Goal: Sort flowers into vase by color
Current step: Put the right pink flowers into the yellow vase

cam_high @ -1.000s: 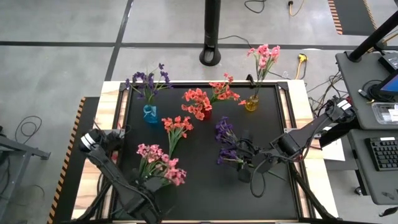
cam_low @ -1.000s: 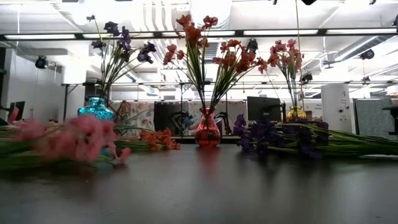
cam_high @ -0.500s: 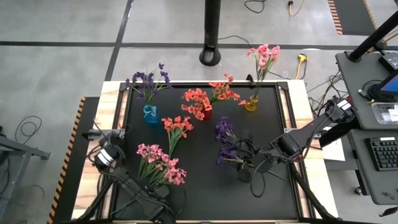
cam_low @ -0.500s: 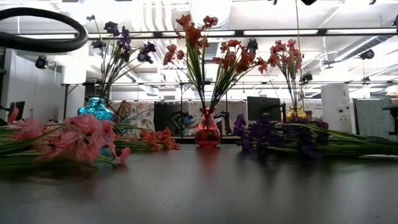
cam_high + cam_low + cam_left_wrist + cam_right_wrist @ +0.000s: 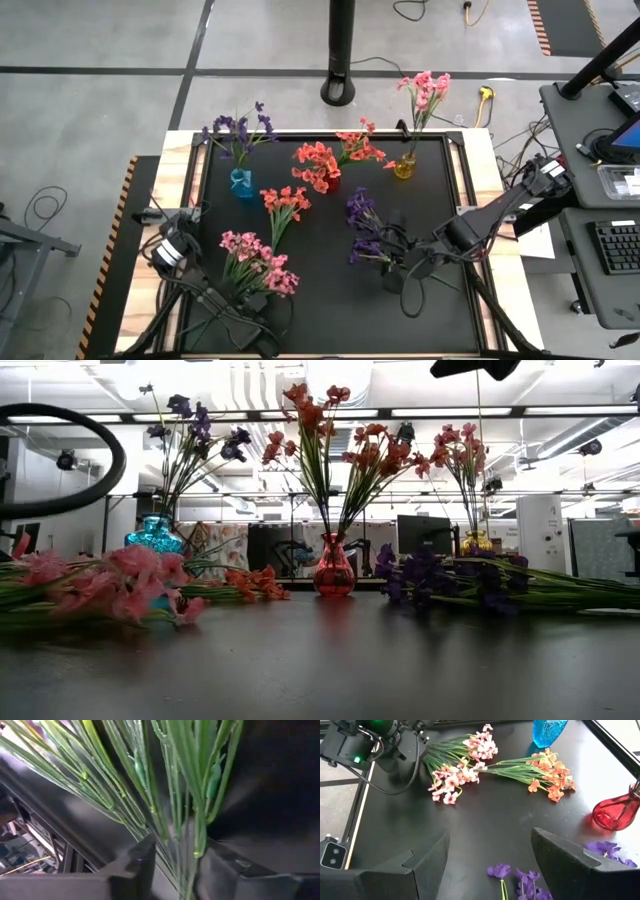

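Several thin green stems (image 5: 175, 815) of the pink sprigs (image 5: 256, 265), lying at the mat's near-left, run between the left gripper (image 5: 172, 865) fingers, which stand narrowly apart around them without a visible pinch. They look light, springy and slippery, so gripping the bunched stem ends, away from the soft blossoms, seems safest. Waiting wide-jawed, the right gripper (image 5: 490, 855) hovers over the loose purple sprigs (image 5: 368, 232) at mid-right.

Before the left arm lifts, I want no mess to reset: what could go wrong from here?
The left gripper straddles several green stems of the pink flowers, so it may lift a whole clump or drop some. These lie close to the coral flowers on the black table; dragging could tangle them.
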Available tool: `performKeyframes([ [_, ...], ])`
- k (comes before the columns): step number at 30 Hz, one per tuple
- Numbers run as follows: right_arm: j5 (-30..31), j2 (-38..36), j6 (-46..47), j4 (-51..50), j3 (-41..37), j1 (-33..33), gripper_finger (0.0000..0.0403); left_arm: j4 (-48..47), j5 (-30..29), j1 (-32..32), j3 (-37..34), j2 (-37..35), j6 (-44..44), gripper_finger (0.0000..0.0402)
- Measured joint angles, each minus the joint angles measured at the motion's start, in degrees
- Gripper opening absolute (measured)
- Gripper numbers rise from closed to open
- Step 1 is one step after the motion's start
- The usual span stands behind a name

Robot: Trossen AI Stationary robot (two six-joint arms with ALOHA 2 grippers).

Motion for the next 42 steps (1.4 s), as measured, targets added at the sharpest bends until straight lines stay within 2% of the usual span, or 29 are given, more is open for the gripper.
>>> performKeyframes([
  [5,0.0,0.0,0.6,0.0,-0.4,0.0,0.0272,-2.8,0.7,0.0,1.2,-0.1,2.5,0.0017],
  [10,0.0,0.0,0.6,1.0,-0.4,0.0,0.0272,-6.3,1.0,0.0,2.3,-3.8,3.1,0.0005],
  [12,0.0,0.0,0.6,1.2,-0.4,0.0,0.0272,-7.0,-0.9,-0.1,3.0,-6.4,1.6,0.0002],
  [16,0.0,0.0,0.5,1.3,-0.4,0.0,0.0272,-7.2,-8.0,0.0,4.4,-13.1,-2.4,0.0001],
  [22,0.0,0.0,0.5,1.5,-0.8,0.0,0.0272,-7.3,-26.1,-0.8,7.1,-24.2,-8.6,0.0001],
  [26,0.0,0.0,0.5,1.5,-1.3,0.1,0.0272,-7.0,-38.0,-1.9,9.3,-30.2,-9.5,0.0],
  [31,0.0,0.0,0.4,1.8,-1.5,0.1,0.0272,-7.0,-49.3,-2.5,14.5,-35.5,-7.1,0.0],
  [35,0.0,0.0,0.4,2.6,-1.6,0.1,0.0272,-7.3,-52.5,-2.4,20.5,-38.1,-2.5,0.0],
  [40,0.0,0.0,0.3,2.7,-1.6,0.1,0.0272,-8.6,-52.4,-2.5,28.5,-39.1,1.5,0.0],
  [42,0.0,0.0,0.2,2.7,-1.6,0.1,0.0272,-8.8,-50.7,-2.4,31.8,-39.2,2.5,0.0],
])
